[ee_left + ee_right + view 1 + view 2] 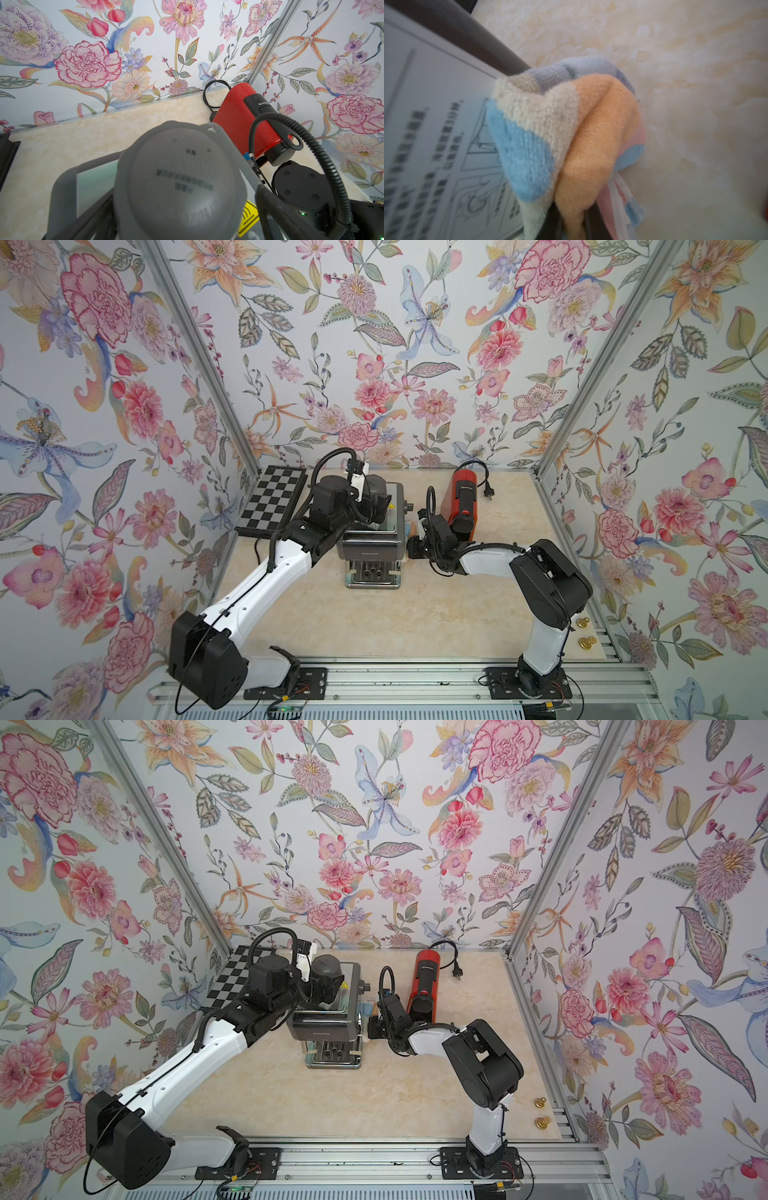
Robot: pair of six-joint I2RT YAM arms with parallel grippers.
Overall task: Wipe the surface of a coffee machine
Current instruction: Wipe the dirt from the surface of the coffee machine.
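Right gripper [414,549] was clamped tight on multicoloured cloth [571,135], pressed vs. the sticker [436,124] on grey coffee machine [370,546], center of bench [415,614]; print too blurry. Left gripper [376,508] sat over machine's top, jaws hidden. Red unit [239,120] read "Nespresso".

Lots of free room along the front edge of the desk [374,622]. Blocked mid-desk by the grey coffee machine [370,549], and at the back left corner by a checkerboard [272,499]. Tight gap between it and the red coffee machine [461,497], filled by the right arm [490,560] and its cloth [571,135]. Small brass weights [586,641] near the front right corner.
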